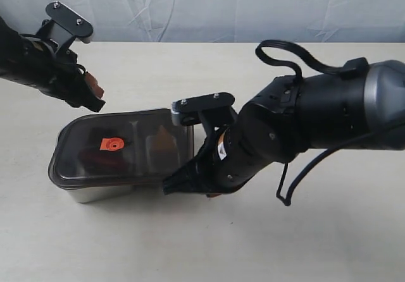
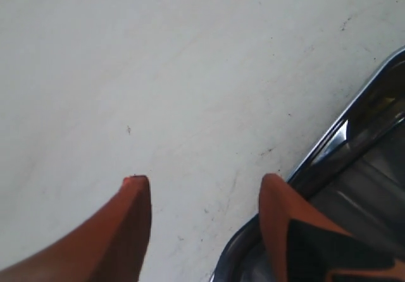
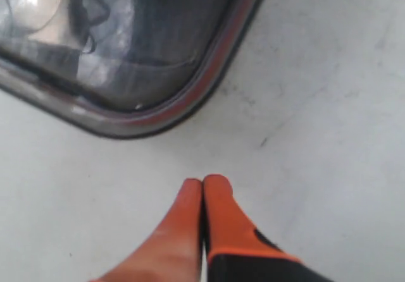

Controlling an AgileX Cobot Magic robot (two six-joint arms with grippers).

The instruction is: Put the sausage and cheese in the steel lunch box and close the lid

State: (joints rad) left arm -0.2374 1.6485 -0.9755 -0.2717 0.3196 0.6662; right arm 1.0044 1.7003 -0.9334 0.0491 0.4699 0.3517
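Two arms, one box. In the exterior view the job looks nearly done: the lid (image 1: 79,152) sits over the steel lunch box (image 1: 95,193) on the left part of the counter (image 1: 190,250). Through the smoky plastic you can make out the sausage (image 1: 98,163), a dark red shape in the left compartment, and the cheese (image 1: 163,141), a pale yellowish lump in the right one. An orange valve (image 1: 112,144) marks the lid's top. Your left end effector (image 1: 95,97) hovers just off the box's far left corner. Your right end effector (image 1: 183,182) is low at the box's right end.

In the left wrist view, the orange fingers (image 2: 126,231) are spread wide with nothing between them. There is bare counter beneath and the box's shiny rim to one side.

In the right wrist view, the fingers are pressed together and empty, aimed at a rounded lid corner with its reddish seal line showing. The tips are clear of it.

My read is that you're on the closing step, though I can't tell whether the lid is seated all round. Press flat down on top, one end and then the other, never sideways, because that polished steel will likely skate on the counter. Brace it with the other arm.
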